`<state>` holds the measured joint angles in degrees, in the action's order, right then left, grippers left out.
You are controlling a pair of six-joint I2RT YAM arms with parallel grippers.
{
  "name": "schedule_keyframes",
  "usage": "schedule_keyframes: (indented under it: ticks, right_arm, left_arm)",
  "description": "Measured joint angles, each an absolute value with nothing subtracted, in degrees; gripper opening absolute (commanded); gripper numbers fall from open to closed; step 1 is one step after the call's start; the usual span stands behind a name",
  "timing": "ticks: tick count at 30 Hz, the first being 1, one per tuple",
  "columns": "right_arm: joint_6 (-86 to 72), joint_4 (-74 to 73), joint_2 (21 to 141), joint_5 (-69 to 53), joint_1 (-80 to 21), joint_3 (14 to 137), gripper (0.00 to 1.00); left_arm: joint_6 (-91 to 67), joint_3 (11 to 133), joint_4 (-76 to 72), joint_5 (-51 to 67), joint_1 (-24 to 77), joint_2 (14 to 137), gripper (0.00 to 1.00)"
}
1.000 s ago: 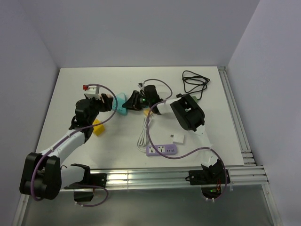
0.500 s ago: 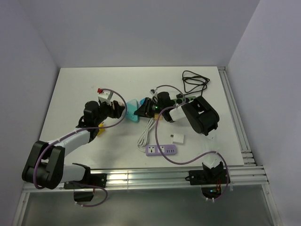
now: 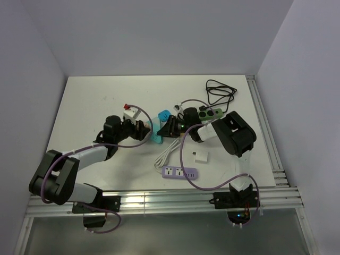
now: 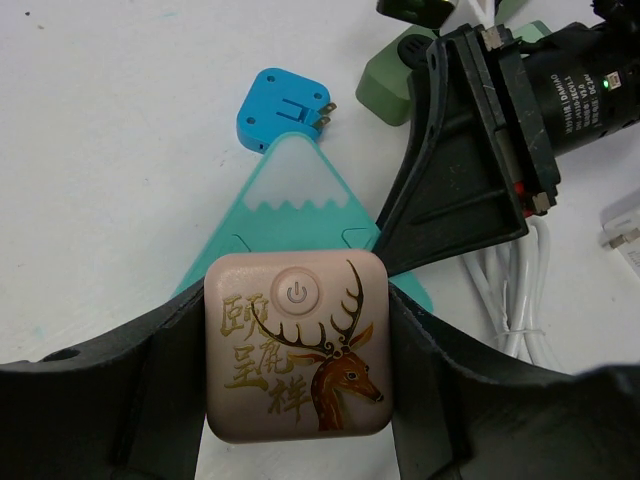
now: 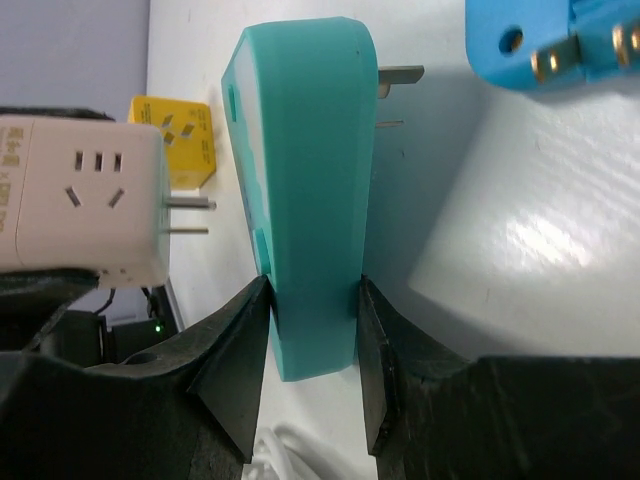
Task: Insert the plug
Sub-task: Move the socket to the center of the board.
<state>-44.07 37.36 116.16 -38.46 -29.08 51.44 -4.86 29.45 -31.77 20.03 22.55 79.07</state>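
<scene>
The plug (image 4: 297,345), a pinkish square block with a deer printed on it, sat clamped between the left jaws over the desk (image 3: 90,101), near its middle. The right jaws were clamped on a teal adapter (image 5: 300,190) shaped like a mountain, with one broad face turned toward the plug. In the right wrist view the plug's two prongs (image 5: 190,215) pointed straight at that face and stopped just short of it, not yet in.

The step in hand looked like the final line-up and push. To do it well, the left arm would need to match the prongs to the adapter's slots before driving forward. Those slots could not be made out clearly, so height and twist deserved a check first. The prongs seemed level and square to the face, which was a fair start. The push ought to run slowly along the prongs' own line, while the right jaws braced the adapter against sliding back or tipping.

A blue plug (image 4: 285,105) lay close by the adapter's pointed end. A prong also stuck out of the adapter's far face, so the adapter probably had little room to give way.
</scene>
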Motion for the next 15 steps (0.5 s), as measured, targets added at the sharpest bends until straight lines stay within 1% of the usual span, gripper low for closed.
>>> schedule_keyframes:
  ticks: [5, 15]
  right_arm:
    - [-43.5, 37.1, 114.2, -39.3, -28.2, 48.7, 0.11]
    - [-43.4, 36.8, 114.0, -40.1, -27.8, 48.5, 0.1]
  left_arm:
    - [-3.5, 29.5, -31.9, 20.2, 23.0, 79.4, 0.0]
    - [-2.1, 29.8, -32.4, 19.9, 25.7, 80.5, 0.0]
